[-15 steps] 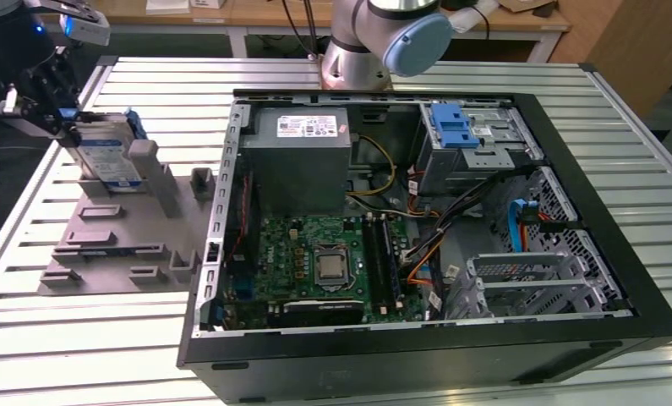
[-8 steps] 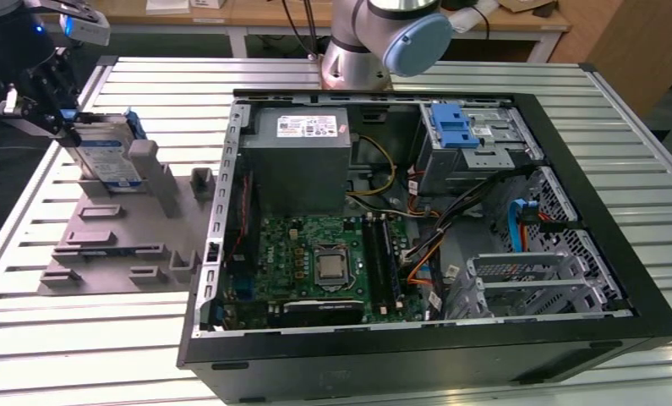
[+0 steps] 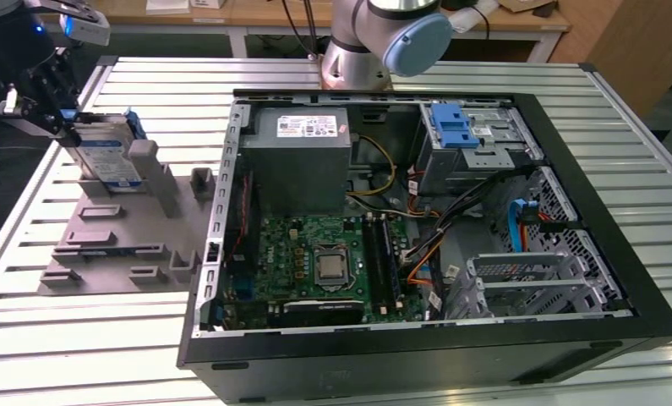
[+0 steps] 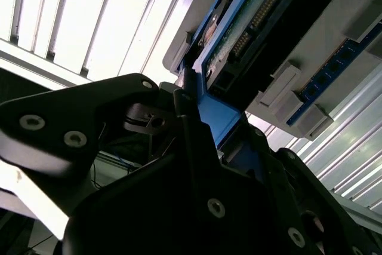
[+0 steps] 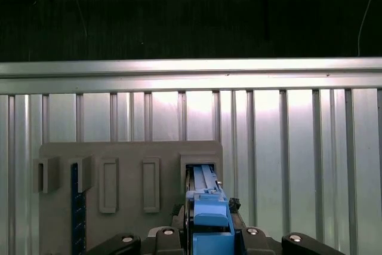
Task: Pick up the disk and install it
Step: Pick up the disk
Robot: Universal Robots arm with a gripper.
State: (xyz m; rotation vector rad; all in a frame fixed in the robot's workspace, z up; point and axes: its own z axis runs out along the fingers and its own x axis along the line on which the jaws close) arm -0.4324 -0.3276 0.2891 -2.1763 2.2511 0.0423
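The disk [image 3: 101,152], a silver drive in a blue caddy, stands on edge at the far end of a grey holder block [image 3: 122,228], at the exterior view's left. My gripper [image 3: 65,123] comes at it from above and is shut on its upper end. In the first wrist view the blue caddy end of the disk [image 5: 209,210] sits between my fingers [image 5: 164,234], just over a slot in the holder block [image 5: 131,153]. The second wrist view shows the disk's underside [image 4: 256,28] and circuit board, with my gripper [image 4: 206,120] clamped on the blue frame.
An open computer case [image 3: 606,169] lies to the exterior view's right of the block. Inside it are a grey power-supply box [image 3: 302,144], a blue-latched drive cage [image 3: 454,127], a motherboard [image 3: 325,262] and loose cables. The arm's base [image 3: 364,51] stands behind it. The table is slatted metal.
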